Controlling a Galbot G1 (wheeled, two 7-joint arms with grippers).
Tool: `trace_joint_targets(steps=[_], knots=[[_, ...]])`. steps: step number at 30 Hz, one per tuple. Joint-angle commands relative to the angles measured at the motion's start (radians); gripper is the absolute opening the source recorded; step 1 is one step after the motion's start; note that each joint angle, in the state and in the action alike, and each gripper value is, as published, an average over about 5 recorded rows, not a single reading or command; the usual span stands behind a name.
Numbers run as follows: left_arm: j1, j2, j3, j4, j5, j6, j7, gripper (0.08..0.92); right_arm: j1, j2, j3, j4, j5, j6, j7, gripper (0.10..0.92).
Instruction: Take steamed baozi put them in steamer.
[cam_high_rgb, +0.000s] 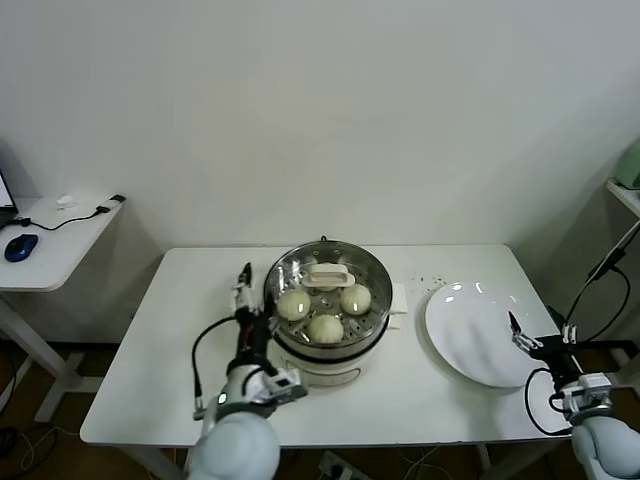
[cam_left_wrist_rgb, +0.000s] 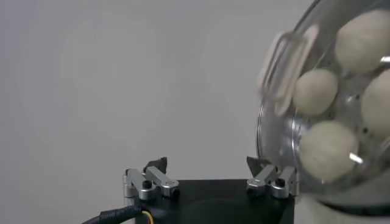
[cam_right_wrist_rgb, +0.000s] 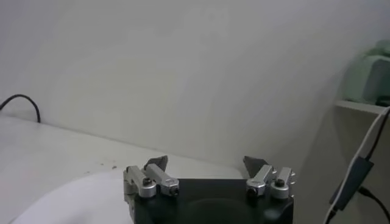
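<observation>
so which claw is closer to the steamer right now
Left. The left claw sits open right beside the steamer on its left side, next to the rim. The right claw is open, well off to the right, over the far edge of the white plate.

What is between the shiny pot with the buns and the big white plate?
Only a strip of bare white table lies between the steamer and the plate, apart from a few dark specks near the plate's far edge. The head view shows it.
</observation>
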Motion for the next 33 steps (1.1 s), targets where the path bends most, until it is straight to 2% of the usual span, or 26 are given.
trace_joint_targets(steps=[1, 9, 16, 22, 33], knots=[[0.241, 0.004, -0.431, -0.029, -0.781, -0.556, -0.269, 0.823, -0.028, 0.020, 0.006, 0.083, -0.001, -0.034, 0.009, 0.823], [0.333, -0.090, -0.672, 0.106, -1.098, -0.827, -0.127, 0.823, -0.060, 0.051, -0.008, 0.134, -0.029, -0.039, 0.003, 0.823], [0.398, -0.123, -0.708, 0.173, -1.344, -0.862, -0.094, 0.823, -0.068, 0.083, -0.023, 0.140, -0.049, -0.038, -0.006, 0.823], [0.427, -0.148, -0.713, 0.201, -1.313, -0.912, -0.068, 0.823, -0.093, 0.120, -0.024, 0.166, -0.083, -0.042, -0.020, 0.823], [0.458, -0.141, -0.736, 0.194, -1.253, -0.948, -0.036, 0.823, -0.122, 0.165, 0.004, 0.217, -0.075, -0.057, -0.040, 0.823]])
